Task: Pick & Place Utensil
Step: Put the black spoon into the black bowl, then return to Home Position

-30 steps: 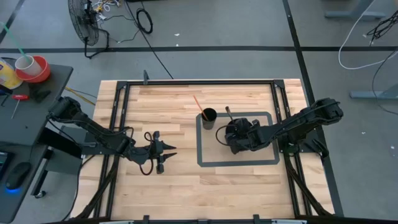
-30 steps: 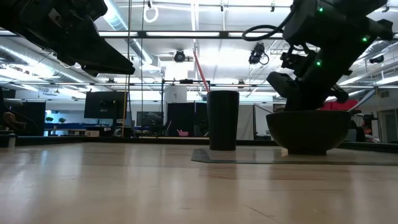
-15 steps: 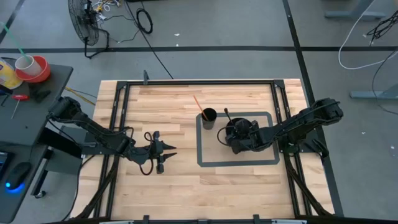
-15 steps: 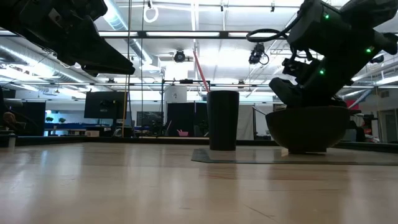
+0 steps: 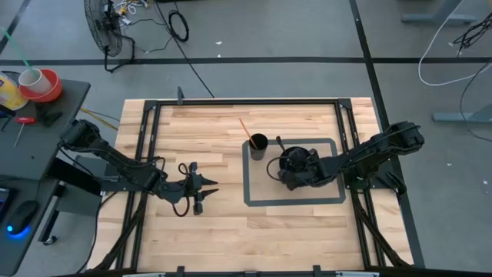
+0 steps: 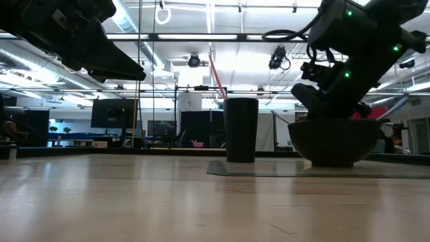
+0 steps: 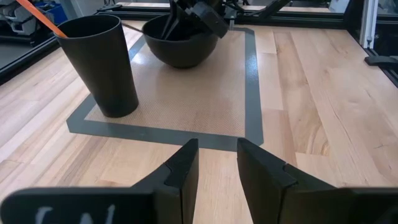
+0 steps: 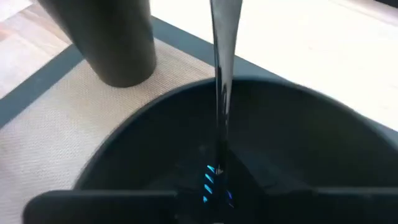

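Observation:
A black bowl (image 6: pixel 332 141) and a tall black cup (image 5: pixel 257 145) stand on a tan mat with a grey border (image 5: pixel 294 201). A thin orange stick (image 5: pixel 244 128) leans out of the cup. My right gripper (image 5: pixel 295 163) hangs over the bowl, pointing down into it, slightly open around a slim black utensil (image 8: pixel 222 68) whose free end (image 5: pixel 278 141) sticks out past the rim toward the cup. My left gripper (image 7: pixel 214 165) waits open above the bare wood to the mat's left (image 5: pixel 201 188), touching nothing. My right gripper holds the black utensil inside the bowl (image 8: pixel 292 143), coming from above and slanting down. The utensil's shaft (image 8: pixel 219 143) runs out from between the fingers and rises over the bowl's rim. The exact place of contact is hidden in the dark of the bowl.
The cup (image 7: pixel 102 62) stands close beside the bowl (image 7: pixel 180 46), on its left-far side. A dark metal frame (image 5: pixel 231 102) borders the table. Wood to the left of and nearer than the mat is bare (image 5: pixel 231 231).
My right gripper has rocked slightly above the bowl, opening a little around the utensil. The utensil's free end has swung a little toward the cup and the near side. The left arm has kept still.

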Available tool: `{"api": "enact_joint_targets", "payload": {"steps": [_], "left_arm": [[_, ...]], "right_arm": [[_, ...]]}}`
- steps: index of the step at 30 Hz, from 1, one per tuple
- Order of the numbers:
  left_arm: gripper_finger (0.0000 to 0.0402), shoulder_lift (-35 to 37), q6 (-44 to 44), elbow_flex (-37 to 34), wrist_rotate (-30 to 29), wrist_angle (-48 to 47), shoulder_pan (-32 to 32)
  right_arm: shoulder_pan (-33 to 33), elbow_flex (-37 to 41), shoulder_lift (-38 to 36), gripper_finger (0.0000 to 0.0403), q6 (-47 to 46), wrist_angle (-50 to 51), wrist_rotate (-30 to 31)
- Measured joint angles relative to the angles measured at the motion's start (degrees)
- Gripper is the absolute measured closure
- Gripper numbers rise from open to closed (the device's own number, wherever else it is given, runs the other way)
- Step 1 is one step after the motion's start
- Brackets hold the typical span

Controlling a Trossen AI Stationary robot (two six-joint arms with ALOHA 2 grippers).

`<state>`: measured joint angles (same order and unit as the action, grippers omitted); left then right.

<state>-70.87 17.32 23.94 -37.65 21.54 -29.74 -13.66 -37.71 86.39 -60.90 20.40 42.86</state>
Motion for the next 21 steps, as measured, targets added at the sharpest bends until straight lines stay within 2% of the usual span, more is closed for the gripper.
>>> {"api": "enact_joint_targets", "payload": {"steps": [6, 11, 13, 17, 21], "left_arm": [[0.0287, 0.0, 0.0, 0.0, 0.0, 0.0, 0.0], [0.0287, 0.0, 0.1, 0.0, 2.7, 0.0, 0.0], [0.0287, 0.0, 0.1, 0.0, 4.3, 0.0, 0.0], [0.0287, 0.0, 0.0, 0.0, 4.4, 0.0, 0.0], [0.0287, 0.0, -0.5, 0.0, 4.9, 0.0, 0.1]], "right_arm": [[-0.2, -4.3, 0.0, 0.032, -0.5, 8.3, -1.1], [-0.4, -9.7, 0.0, 0.0305, -3.8, 22.3, -8.6], [-1.3, -12.7, 0.0, 0.0301, -4.5, 28.7, -9.2], [-3.5, -18.5, 0.0, 0.0306, 1.5, 36.2, -6.4], [-5.4, -21.0, 0.0, 0.0324, 12.1, 33.3, -6.3]]}}
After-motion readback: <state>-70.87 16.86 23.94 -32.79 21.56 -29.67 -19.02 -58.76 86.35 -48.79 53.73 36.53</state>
